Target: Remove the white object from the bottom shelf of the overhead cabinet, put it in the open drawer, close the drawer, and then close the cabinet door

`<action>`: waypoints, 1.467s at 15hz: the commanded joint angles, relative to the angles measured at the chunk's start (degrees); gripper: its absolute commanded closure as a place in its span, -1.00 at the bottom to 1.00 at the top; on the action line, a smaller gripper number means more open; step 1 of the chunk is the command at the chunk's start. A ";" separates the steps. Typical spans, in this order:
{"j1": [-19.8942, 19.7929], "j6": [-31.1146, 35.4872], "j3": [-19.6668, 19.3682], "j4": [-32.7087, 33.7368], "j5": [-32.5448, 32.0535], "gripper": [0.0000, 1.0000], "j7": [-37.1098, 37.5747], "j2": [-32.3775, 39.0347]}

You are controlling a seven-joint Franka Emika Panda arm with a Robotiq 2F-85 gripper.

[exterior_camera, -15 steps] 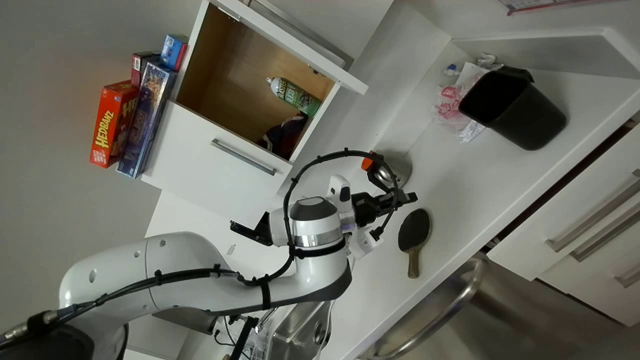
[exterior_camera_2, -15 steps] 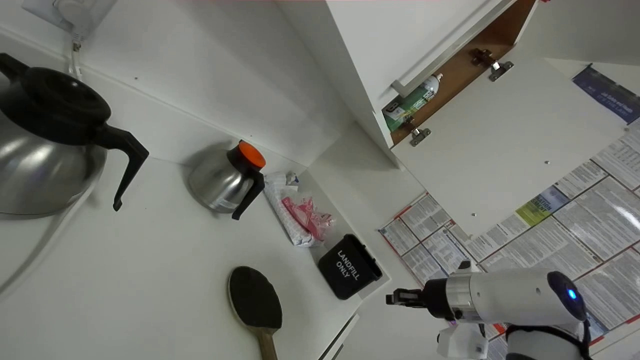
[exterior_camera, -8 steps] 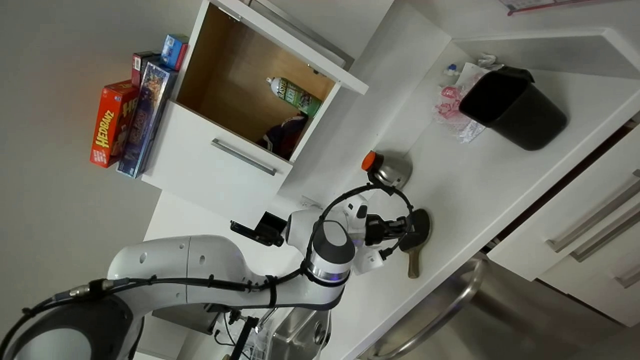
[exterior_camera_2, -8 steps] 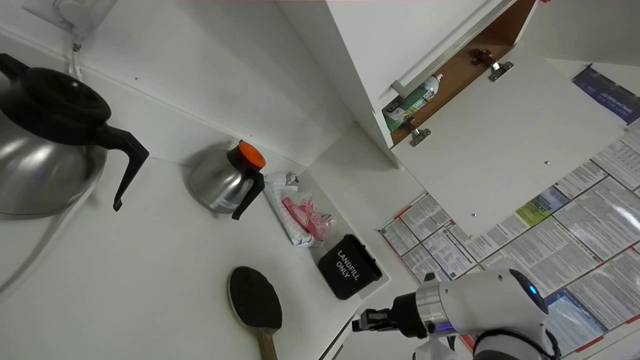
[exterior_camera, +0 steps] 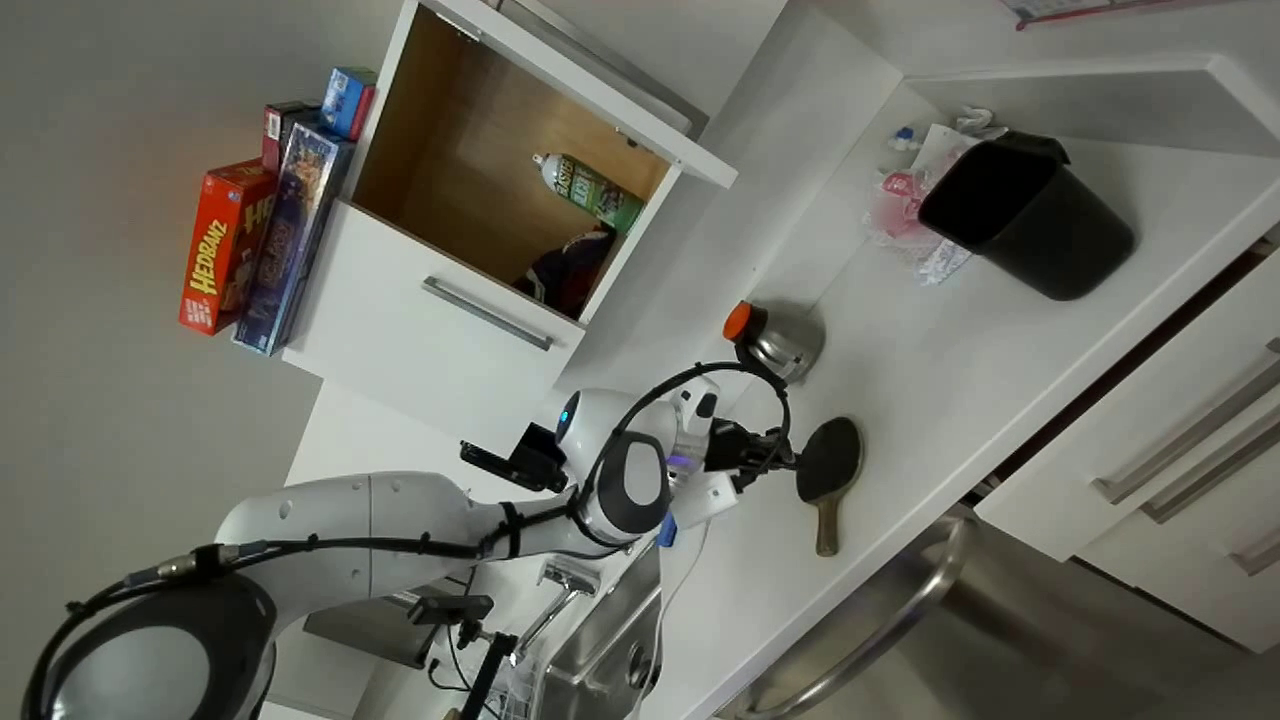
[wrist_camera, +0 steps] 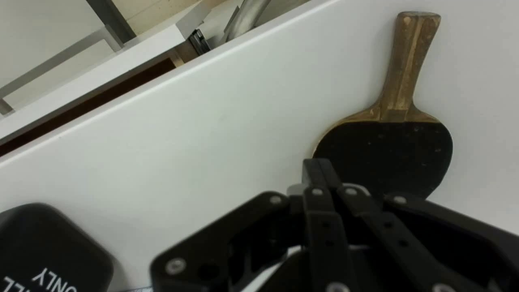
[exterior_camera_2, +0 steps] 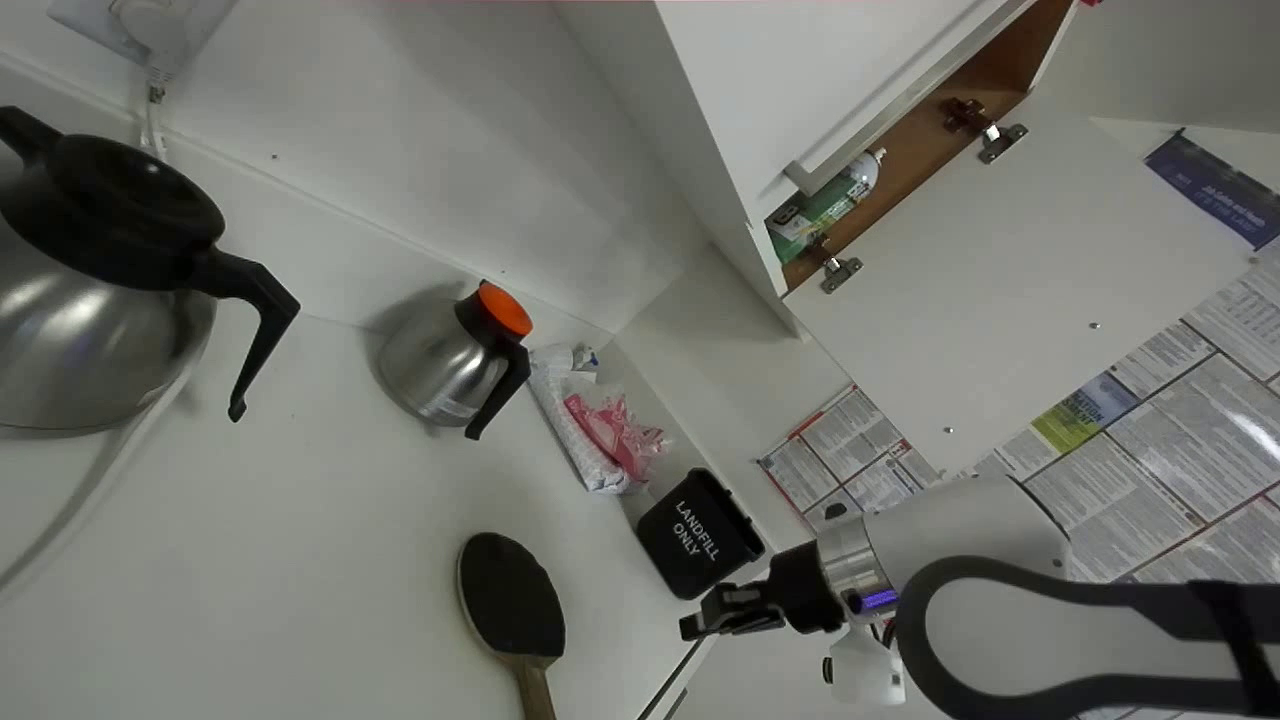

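A: State?
B: Black two-finger gripper [wrist_camera: 318, 168] closed, tips together, nothing held.
A: Plain white object?
B: Not visible anywhere. Best guess: inside the white-fronted, brown-lined drawer [wrist_camera: 89, 81], ajar, upper left of wrist view. Weight and grip unknown, unseen. Drawer itself looks stiff; push mid-front, tips closed, skip the silver bar handle [wrist_camera: 54, 63].
A: Text?
B: "LANDFILL ONLY", black plastic bin [exterior_camera_2: 700, 535], lower centre of an exterior view. "HEDBANZ", red cardboard box [exterior_camera: 225, 250], left in an exterior view.

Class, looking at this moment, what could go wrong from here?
The shut pincer might knock the paddle if it dips: in the wrist view they overlap.

A sideways sweep might topple the bin standing on the counter.

The drawer stands ajar, so a low pass might catch its edge.
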 commanded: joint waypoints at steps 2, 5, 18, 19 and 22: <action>2.22 -8.34 -4.19 4.73 0.87 1.00 -3.33 -1.84; 2.53 -9.07 -6.28 5.39 -1.27 1.00 -2.47 -1.83; 0.69 -5.70 -6.49 1.56 20.53 1.00 -16.94 -5.21; 0.34 -6.14 -6.87 1.01 25.85 1.00 -21.40 -6.71; -1.41 -7.80 -8.40 -0.49 39.93 1.00 -33.95 -11.09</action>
